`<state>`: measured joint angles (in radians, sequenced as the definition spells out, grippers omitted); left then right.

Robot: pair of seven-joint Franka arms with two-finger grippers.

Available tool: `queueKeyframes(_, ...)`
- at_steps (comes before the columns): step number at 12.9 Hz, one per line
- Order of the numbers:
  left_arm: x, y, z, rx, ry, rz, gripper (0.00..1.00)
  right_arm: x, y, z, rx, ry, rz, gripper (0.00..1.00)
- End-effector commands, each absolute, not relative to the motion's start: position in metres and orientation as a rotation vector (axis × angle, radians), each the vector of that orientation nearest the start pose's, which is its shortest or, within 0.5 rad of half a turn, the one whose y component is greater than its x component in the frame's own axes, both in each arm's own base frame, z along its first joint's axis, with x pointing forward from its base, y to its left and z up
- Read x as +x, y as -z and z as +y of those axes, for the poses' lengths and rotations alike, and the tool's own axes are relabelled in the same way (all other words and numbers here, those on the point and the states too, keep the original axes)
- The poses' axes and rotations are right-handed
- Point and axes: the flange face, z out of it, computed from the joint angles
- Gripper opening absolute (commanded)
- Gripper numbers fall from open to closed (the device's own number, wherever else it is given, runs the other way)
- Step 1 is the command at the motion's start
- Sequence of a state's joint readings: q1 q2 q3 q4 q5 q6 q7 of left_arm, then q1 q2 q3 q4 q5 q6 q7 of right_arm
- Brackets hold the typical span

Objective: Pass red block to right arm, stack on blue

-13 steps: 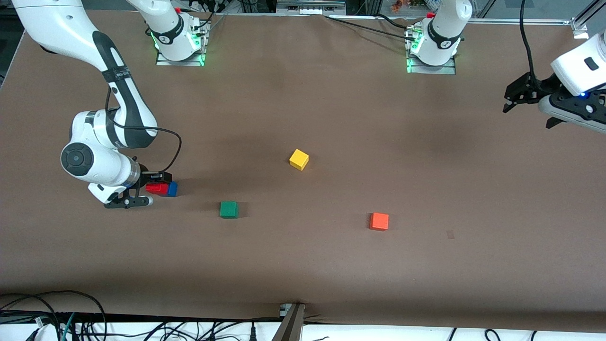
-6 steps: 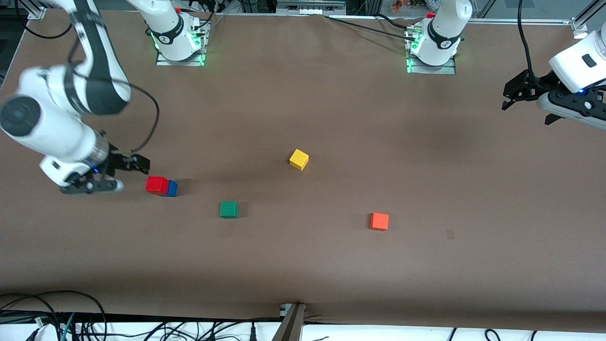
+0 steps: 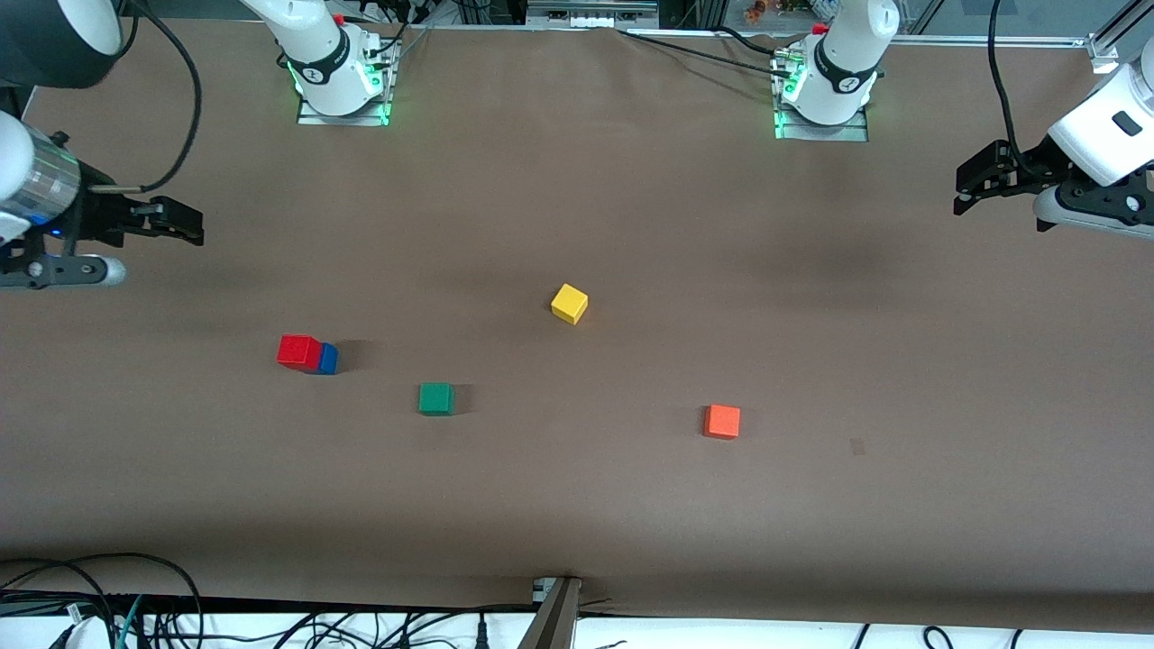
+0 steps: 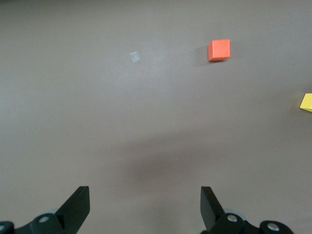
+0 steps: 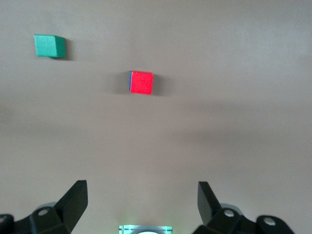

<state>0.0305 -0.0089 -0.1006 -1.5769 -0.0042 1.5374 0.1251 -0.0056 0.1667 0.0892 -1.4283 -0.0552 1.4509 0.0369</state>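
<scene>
Front view shows me a big brown desk (image 3: 577, 505) with two white arms and a few little blocks on it. The right arm (image 3: 36, 36) is pulled up at its own end of the desk. Its hand (image 3: 185, 225) hangs in the air over bare desk, and its two black fingers are spread wide with nothing between them. The left arm (image 3: 1104, 135) waits at its own end. Its hand (image 3: 969, 185) hangs over bare desk too, with the claw spread wide and holding nothing.

The red block (image 3: 298, 351) sits on top of the blue block (image 3: 328, 359), toward the right arm's end of the desk. Only a strip of blue peeks out at one side. No hand touches the two of them. The green block (image 3: 436, 398) lies near the stack and a bit nearer to the front camera. The yellow block (image 3: 569, 303) is about in the middle of the desk. The orange block (image 3: 722, 421) lies more toward the left arm's end, well apart from the others.
</scene>
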Motion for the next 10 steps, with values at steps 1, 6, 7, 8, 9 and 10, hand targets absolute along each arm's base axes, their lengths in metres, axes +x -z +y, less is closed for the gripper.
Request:
queueKeyframes(1,0.545,-0.623,-0.039,-3.118,-0.036,0.285,1.0,0.582,-0.611,0.008,-3.153,-0.172,0.021,1.0)
queueKeyframes(6,0.548,-0.621,-0.027,-3.128,-0.034,0.25,1.0,0.557,-0.597,-0.019,-3.124,-0.132,0.099,1.0)
queueKeyframes(7,0.548,-0.621,-0.024,-3.13,-0.034,0.241,1.0,0.559,-0.597,-0.014,-3.126,-0.118,0.089,1.0)
queueKeyframes(8,0.548,-0.622,-0.024,-3.129,-0.034,0.24,1.0,0.559,-0.597,-0.009,-3.125,-0.12,0.084,1.0)
queueKeyframes(9,0.548,-0.621,-0.024,-3.129,-0.036,0.24,1.0,0.56,-0.594,-0.013,-3.114,-0.124,0.084,1.0)
queueKeyframes(10,0.548,-0.621,-0.024,-3.129,-0.036,0.24,1.0,0.558,-0.595,-0.011,-3.112,-0.134,0.082,1.0)
